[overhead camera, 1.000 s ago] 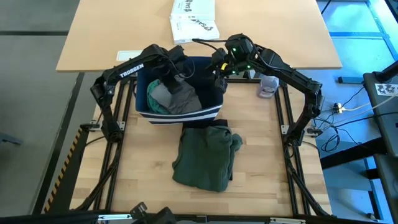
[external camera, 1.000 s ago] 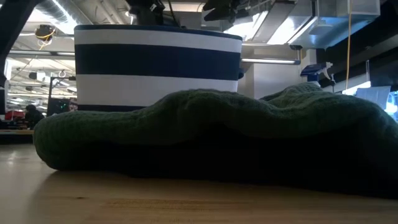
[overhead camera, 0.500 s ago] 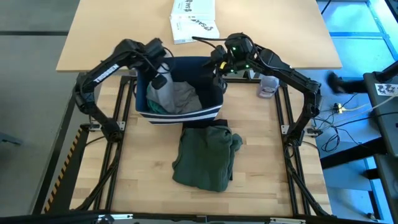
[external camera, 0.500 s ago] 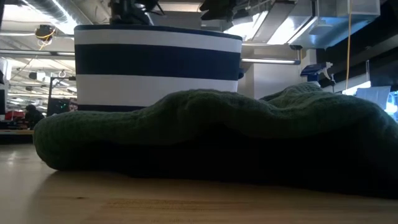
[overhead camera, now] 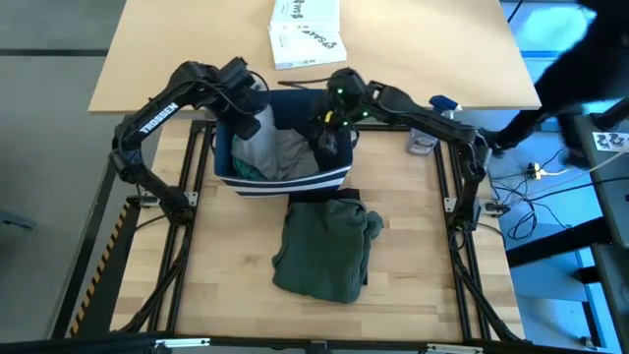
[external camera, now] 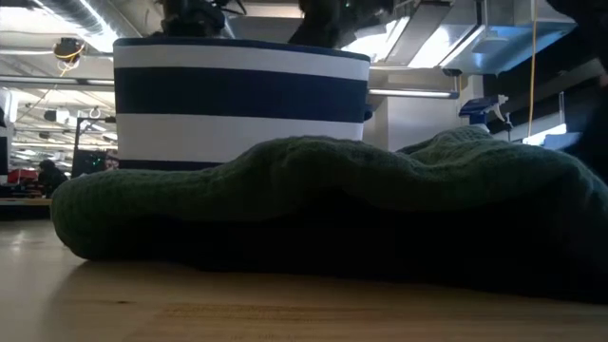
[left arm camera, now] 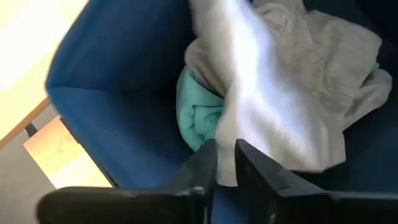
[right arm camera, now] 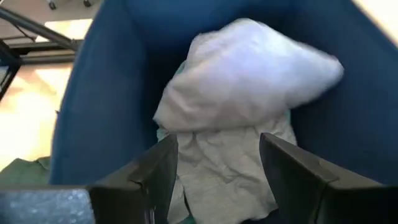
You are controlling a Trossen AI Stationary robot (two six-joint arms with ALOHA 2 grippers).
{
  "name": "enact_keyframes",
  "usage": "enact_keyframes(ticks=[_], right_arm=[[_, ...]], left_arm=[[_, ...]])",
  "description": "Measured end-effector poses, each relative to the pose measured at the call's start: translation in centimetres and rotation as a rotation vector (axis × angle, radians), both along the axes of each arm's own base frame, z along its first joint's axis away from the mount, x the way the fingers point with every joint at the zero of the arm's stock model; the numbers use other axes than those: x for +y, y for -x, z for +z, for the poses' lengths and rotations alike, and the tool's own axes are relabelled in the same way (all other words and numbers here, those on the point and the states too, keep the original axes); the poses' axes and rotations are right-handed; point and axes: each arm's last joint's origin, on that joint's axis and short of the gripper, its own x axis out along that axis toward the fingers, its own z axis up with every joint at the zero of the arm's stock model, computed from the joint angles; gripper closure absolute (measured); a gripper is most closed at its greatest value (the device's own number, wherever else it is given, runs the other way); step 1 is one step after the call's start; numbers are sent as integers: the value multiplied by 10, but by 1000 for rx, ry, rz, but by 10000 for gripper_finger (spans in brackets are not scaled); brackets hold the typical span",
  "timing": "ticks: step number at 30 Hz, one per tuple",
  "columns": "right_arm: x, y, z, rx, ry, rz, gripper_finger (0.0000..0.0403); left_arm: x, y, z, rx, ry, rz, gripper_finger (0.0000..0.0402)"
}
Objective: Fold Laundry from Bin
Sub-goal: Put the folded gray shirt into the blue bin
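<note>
your left gripper (overhead camera: 248,106) hangs over the bin's (overhead camera: 334,179) left rim, its fingers (left arm camera: 249,171) nearly together with only a narrow slot between them and no cloth in that slot. a second ago it stood deep over the middle of the bin with grey cloth at its tip; it has since pulled back toward the left rim, so treat that pick as lost. the light grey garment (overhead camera: 280,149) lies in the bin on top of the teal-green garment (left arm camera: 200,118), which shows along the bin's left wall.

your right gripper (overhead camera: 329,126) hangs with its fingers (right arm camera: 292,174) spread wide and empty. it has moved from the bin's right rear corner inward over the bin's right half, and its wrist view looks at a slant onto the grey garment. judge this as the right arm taking over the pick.

the dark green garment (overhead camera: 324,246) lies crumpled on the table's middle, just in front of the bin, unmoved. the white printed box (overhead camera: 307,29) lies near the far table's near edge. a dark figure has entered at the right edge.
</note>
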Motion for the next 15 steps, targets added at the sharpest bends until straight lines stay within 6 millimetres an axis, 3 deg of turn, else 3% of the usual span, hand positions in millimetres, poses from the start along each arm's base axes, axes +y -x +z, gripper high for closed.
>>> enact_keyframes(ticks=[7,15], right_arm=[[-7,-15,-27,75,-36,-5,179],[-13,-23,-45,126,-20,-48,242]], left_arm=[[-19,11,16,-89,-21,-38,304],[-31,-34,6,-137,-23,-247,306]])
